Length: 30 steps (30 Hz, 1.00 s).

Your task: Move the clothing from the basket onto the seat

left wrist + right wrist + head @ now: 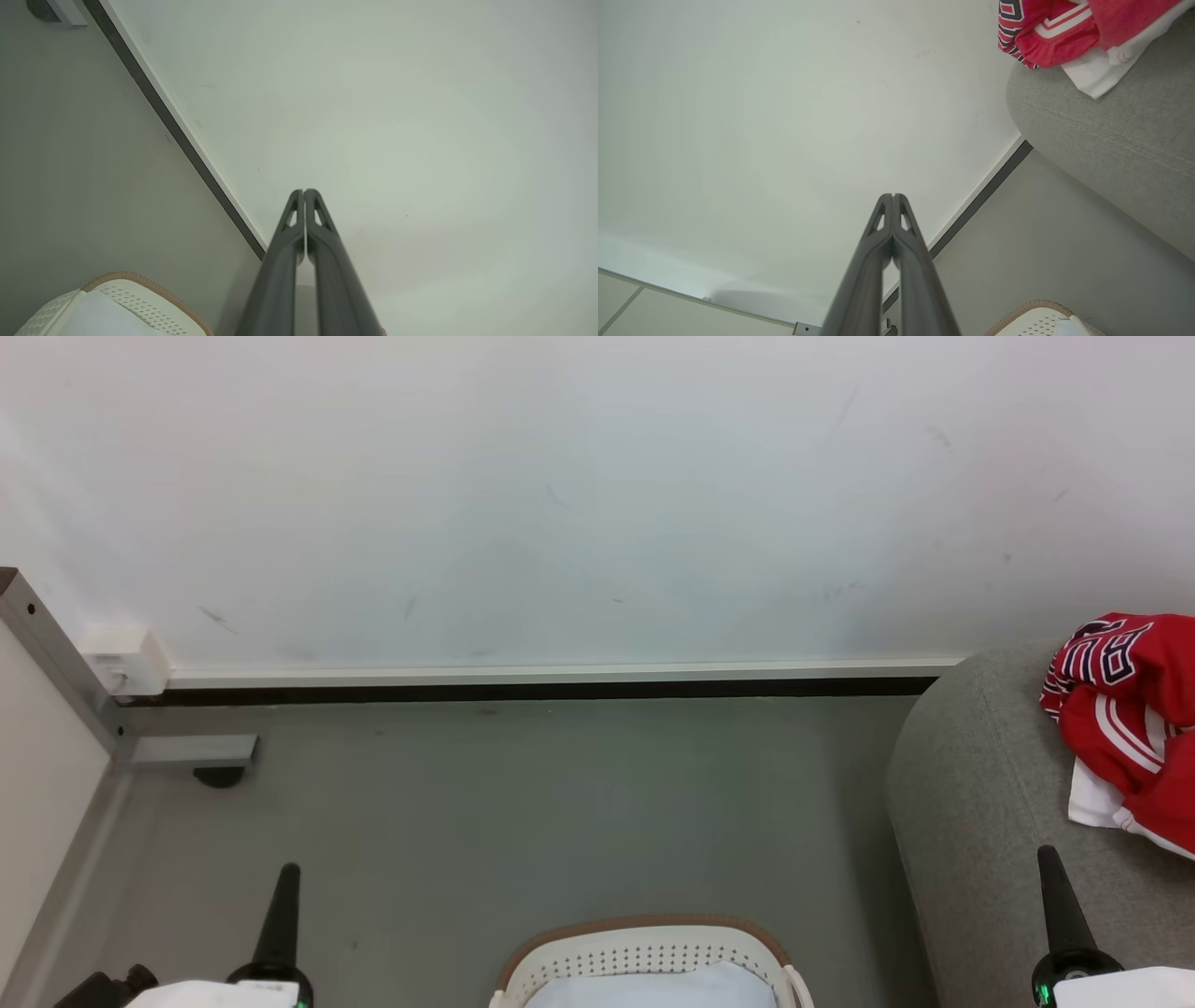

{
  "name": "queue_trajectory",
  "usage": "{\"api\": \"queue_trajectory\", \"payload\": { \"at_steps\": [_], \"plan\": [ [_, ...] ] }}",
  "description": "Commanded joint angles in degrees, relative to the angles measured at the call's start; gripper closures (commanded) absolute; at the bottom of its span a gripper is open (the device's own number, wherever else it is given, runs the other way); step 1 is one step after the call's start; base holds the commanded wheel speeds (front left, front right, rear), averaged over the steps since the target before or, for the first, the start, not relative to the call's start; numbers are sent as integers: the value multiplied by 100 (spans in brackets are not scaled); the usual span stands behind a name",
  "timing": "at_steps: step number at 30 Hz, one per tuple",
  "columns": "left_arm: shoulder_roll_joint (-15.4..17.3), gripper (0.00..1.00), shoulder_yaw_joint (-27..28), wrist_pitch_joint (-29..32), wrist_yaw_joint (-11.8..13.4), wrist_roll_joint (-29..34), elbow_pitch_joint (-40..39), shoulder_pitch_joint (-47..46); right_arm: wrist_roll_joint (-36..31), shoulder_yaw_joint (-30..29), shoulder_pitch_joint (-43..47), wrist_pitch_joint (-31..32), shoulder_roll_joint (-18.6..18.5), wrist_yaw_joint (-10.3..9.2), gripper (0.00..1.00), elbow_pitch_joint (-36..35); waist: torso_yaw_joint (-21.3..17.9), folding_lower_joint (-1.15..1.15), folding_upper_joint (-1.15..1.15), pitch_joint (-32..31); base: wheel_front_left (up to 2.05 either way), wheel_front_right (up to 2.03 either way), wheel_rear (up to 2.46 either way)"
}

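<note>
Clothing point(1134, 709) in bright red lies heaped on the seat point(971, 821), near the wall point(560, 504) and well apart from the basket point(644, 926). The part of the basket in view holds a pale cloth point(653, 989). Left jaws and right jaws are both clenched on nothing, raised over the floor and the seat's edge. The carrying step looks finished, though I cannot tell whether the heap is one garment or two. The next move calls for a look deeper into the basket, which is cut off by the head view's lower edge, before any further reach.

basket point(644, 947) cut off below, clothing point(1134, 709) cropped at right
</note>
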Motion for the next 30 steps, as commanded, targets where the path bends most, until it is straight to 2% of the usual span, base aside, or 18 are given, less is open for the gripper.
{"api": "queue_trajectory", "payload": {
  "at_steps": [1, 30],
  "plan": [
    [24, 100, 36, 52, 9, -143, -18, -115, 201, -25, -142, 20, -77, -7, 100, -21, 1, 0, 0, 2, 0, 0, 0],
    [3, 100, 126, 425, 20, -1493, 35, -296, 1658, -103, -253, 278, -184, -10, 100, 57, 26, 0, 0, 38, 0, 0, 0]
  ]
}}
